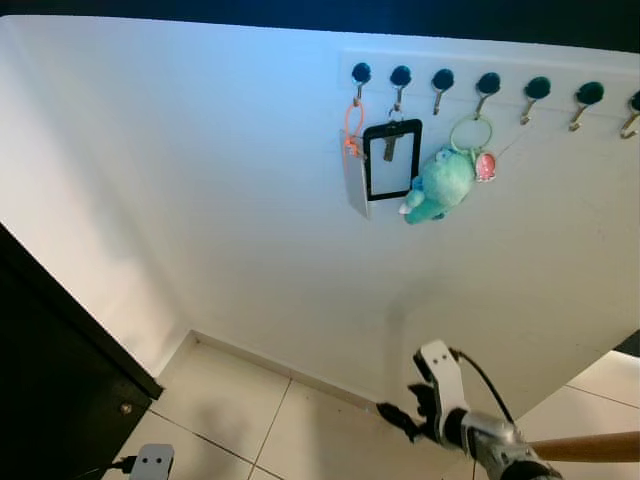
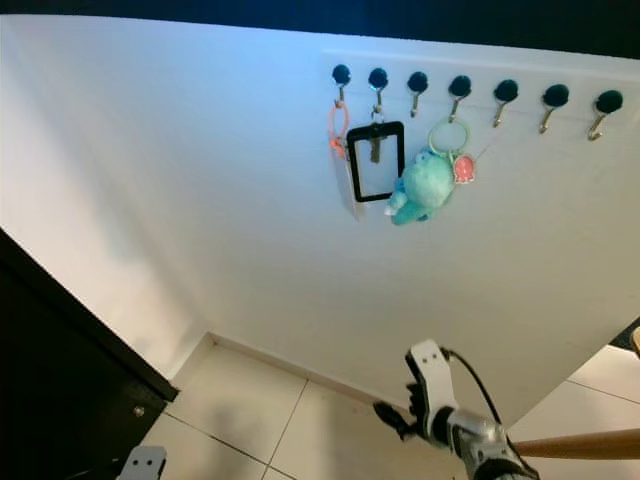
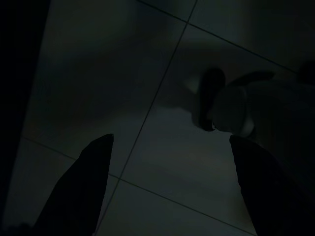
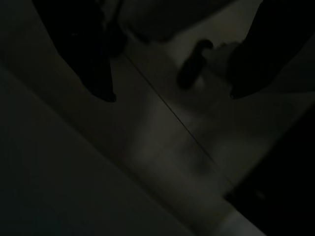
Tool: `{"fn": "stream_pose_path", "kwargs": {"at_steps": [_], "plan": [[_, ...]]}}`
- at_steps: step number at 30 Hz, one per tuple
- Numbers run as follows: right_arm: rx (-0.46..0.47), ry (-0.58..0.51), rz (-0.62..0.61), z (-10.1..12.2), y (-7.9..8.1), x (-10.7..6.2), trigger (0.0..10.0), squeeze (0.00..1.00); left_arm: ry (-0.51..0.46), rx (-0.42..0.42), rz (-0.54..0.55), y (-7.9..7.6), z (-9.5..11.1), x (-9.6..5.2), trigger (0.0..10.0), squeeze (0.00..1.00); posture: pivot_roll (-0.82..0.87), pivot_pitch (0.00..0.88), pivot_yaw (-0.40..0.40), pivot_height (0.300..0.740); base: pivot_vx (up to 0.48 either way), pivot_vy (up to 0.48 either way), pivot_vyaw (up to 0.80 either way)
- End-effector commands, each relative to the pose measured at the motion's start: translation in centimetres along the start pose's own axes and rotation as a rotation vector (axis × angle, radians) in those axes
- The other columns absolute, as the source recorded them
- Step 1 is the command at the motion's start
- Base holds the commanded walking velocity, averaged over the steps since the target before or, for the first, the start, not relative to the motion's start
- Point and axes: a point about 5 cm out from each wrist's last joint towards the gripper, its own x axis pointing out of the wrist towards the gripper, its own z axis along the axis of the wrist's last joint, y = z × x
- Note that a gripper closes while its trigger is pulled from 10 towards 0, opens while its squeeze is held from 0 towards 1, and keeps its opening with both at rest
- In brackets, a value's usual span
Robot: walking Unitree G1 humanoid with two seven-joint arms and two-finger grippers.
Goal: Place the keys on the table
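A row of dark-knobbed hooks (image 1: 490, 85) runs along the white wall at upper right. From its leftmost hooks hang an orange clip with a pale tag (image 1: 353, 150), a black-framed holder with a key (image 1: 391, 155), and a teal plush keychain (image 1: 440, 182) on a green ring. My right gripper (image 1: 400, 415) is raised low at the right, well below the hooks and apart from them. In the right wrist view its fingers (image 4: 98, 73) stand open with nothing between them. My left gripper (image 3: 171, 139) hangs open over the floor tiles.
A dark cabinet (image 1: 50, 380) stands at lower left. Pale floor tiles (image 1: 230, 410) meet the wall's base. A brown wooden edge (image 1: 600, 445) juts in at lower right. Several hooks (image 1: 588, 95) to the right hang bare.
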Motion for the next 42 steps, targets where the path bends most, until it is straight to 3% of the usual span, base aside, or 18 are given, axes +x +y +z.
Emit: {"fn": "stream_pose_path", "kwargs": {"at_steps": [1,9,15,21,42], "plan": [[0.017,0.080,-0.055,-1.9,0.3,-0.1,10.0,0.00,0.008,0.006,-0.001,-0.3,-0.2,0.1,10.0,0.00,-0.10,0.031,0.060,0.740,0.000,0.000,0.00],[0.057,0.265,-0.151,-7.0,1.0,-1.5,10.0,0.00,0.006,0.019,-0.002,-0.4,0.1,0.2,10.0,0.00,-0.10,0.019,0.056,0.740,0.000,0.000,0.00],[0.069,0.347,-0.189,-9.1,1.4,-2.2,10.0,0.00,-0.007,0.001,0.003,-0.5,0.5,0.2,10.0,0.00,-0.08,0.012,0.040,0.740,0.000,0.000,0.00],[0.062,0.356,-0.209,-9.1,1.3,-2.3,10.0,0.00,0.015,0.006,0.003,-0.8,-0.2,0.2,10.0,0.00,-0.08,0.014,0.037,0.740,0.000,0.000,0.00],[0.058,0.364,-0.211,-9.1,1.5,-2.1,10.0,0.00,0.024,0.031,0.013,-0.6,-0.3,0.2,10.0,0.00,-0.06,0.009,0.039,0.740,-0.304,0.000,0.00]]}}
